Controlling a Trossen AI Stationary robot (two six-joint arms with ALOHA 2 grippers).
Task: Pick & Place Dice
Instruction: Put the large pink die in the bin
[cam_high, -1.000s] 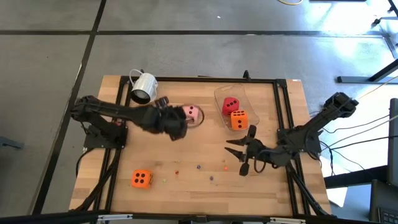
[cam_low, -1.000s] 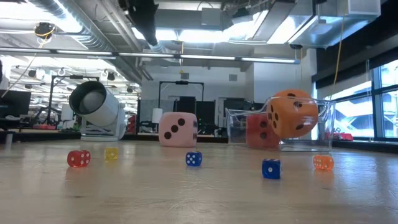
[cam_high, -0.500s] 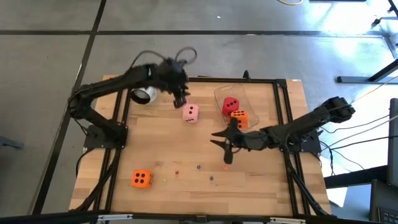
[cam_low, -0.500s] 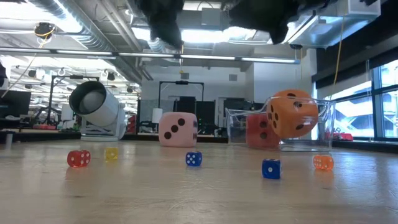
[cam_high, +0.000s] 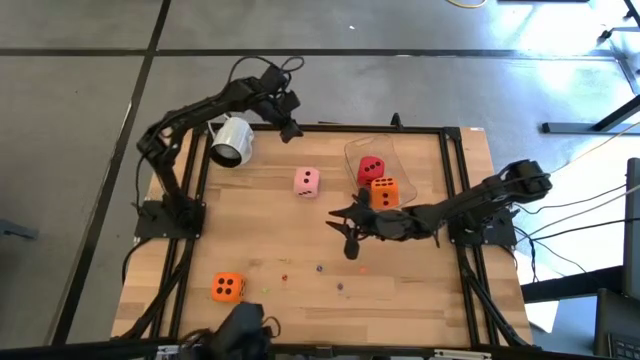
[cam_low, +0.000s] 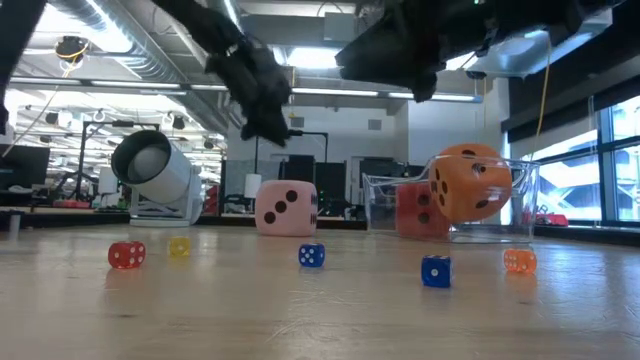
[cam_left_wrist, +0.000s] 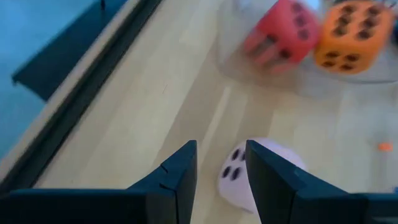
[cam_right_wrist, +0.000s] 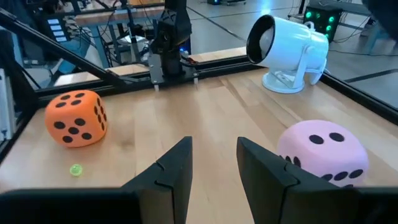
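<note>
A pink die (cam_high: 307, 181) rests on the table's far middle and also shows in the low view (cam_low: 286, 208). A red die (cam_high: 371, 168) and an orange die (cam_high: 384, 191) sit in a clear container (cam_high: 360, 150). A second orange die (cam_high: 227, 287) lies near the front left. My left gripper (cam_high: 288, 127) is open and empty, raised above the far edge beside the lamp. In the left wrist view (cam_left_wrist: 221, 168) it looks down at the pink die (cam_left_wrist: 261, 180). My right gripper (cam_high: 345, 228) is open and empty, just right of the table's middle, pointing left.
A white lamp stands on its base at the far left. Several tiny coloured dice (cam_high: 320, 268) are scattered on the near half of the table. A black frame (cam_high: 455, 170) borders the wooden top. A dark shape (cam_high: 240, 330) shows at the near edge.
My left gripper has drawn away from the pink die, sinking and going toward the far edge near the lamp. The die stays where it was on the table. My right gripper has reached toward the table's left and a little farther back, staying open.
</note>
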